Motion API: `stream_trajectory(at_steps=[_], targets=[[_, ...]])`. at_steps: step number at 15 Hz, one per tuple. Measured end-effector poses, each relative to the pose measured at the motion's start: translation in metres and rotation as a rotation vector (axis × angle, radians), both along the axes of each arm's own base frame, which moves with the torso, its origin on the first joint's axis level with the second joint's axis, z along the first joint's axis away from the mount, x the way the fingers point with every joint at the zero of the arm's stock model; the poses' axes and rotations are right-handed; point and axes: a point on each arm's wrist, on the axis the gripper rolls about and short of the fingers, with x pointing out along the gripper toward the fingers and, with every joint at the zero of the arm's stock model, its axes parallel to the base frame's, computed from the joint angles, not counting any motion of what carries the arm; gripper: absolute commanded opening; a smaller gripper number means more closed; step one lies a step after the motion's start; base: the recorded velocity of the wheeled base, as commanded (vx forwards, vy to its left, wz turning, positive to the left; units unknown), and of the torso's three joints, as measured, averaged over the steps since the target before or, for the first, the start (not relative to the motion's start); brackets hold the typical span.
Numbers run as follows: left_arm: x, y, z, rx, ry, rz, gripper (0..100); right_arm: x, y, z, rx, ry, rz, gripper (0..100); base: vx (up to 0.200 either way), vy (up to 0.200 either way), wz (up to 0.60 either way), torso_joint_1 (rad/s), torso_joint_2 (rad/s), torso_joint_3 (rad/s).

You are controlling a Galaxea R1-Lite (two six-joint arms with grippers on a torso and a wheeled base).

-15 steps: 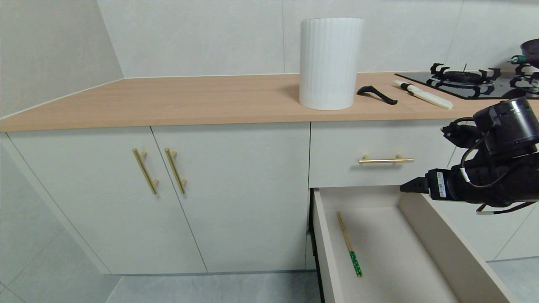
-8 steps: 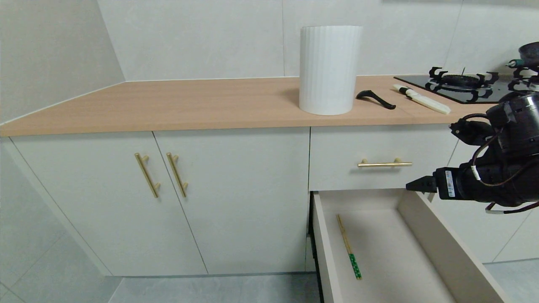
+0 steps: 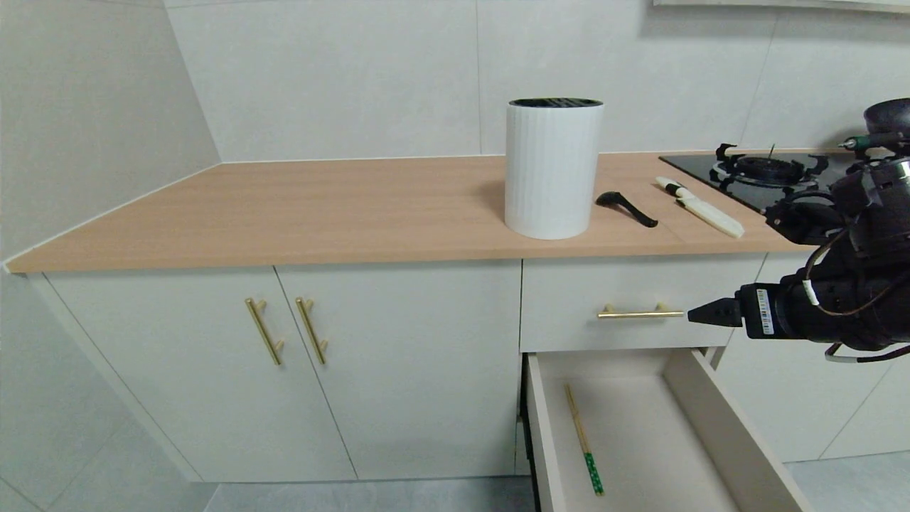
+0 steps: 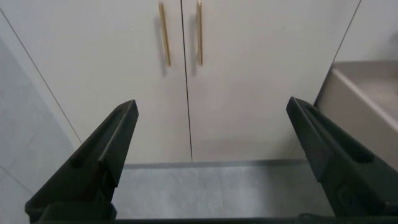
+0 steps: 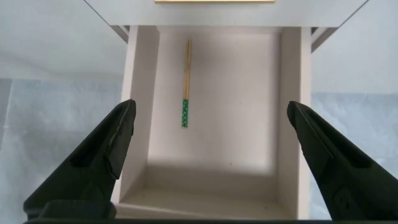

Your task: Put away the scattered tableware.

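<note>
A pair of chopsticks point(image 3: 583, 435) with green ends lies in the open lower drawer point(image 3: 718, 416), near its left wall. On the wooden counter a black spoon point(image 3: 625, 208) and a white knife point(image 3: 700, 208) lie to the right of a tall white ribbed holder point(image 3: 551, 169). My right gripper point(image 3: 693, 313) hovers above the drawer's right side, level with the upper drawer's gold handle point(image 3: 640, 311). It is open and holds nothing; in the right wrist view the right gripper point(image 5: 205, 162) looks down on the chopsticks point(image 5: 185, 84). My left gripper point(image 4: 211, 155) is open and faces the cabinet doors point(image 4: 186, 74).
A gas hob point(image 3: 764, 171) sits at the counter's right end, with a dark pot point(image 3: 889, 117) at the edge. The double cabinet doors point(image 3: 284, 334) are closed. The counter's left half is bare wood. Grey floor lies below.
The head camera has shifted upward, so the whole scene sits lower in the picture. My right gripper has stayed at about the same height.
</note>
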Motion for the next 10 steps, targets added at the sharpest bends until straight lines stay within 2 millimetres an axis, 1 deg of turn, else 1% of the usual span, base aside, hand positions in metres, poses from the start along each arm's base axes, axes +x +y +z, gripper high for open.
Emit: stream_trajectory(at_steps=[8,10], targets=[[0.0000,0.0000,0.0000,0.000,0.000,0.000,100,-0.0001,0.0002,-0.0010,0.000,0.004,0.002,100,0.000,0.000,0.00,0.191,-0.47,-0.292],[0.0000,0.0000,0.0000,0.000,0.000,0.000,100,0.0003,0.0003,-0.0006,0.002,0.001,0.002,100,0.000,0.000,0.00,0.129,-0.29,-0.168]])
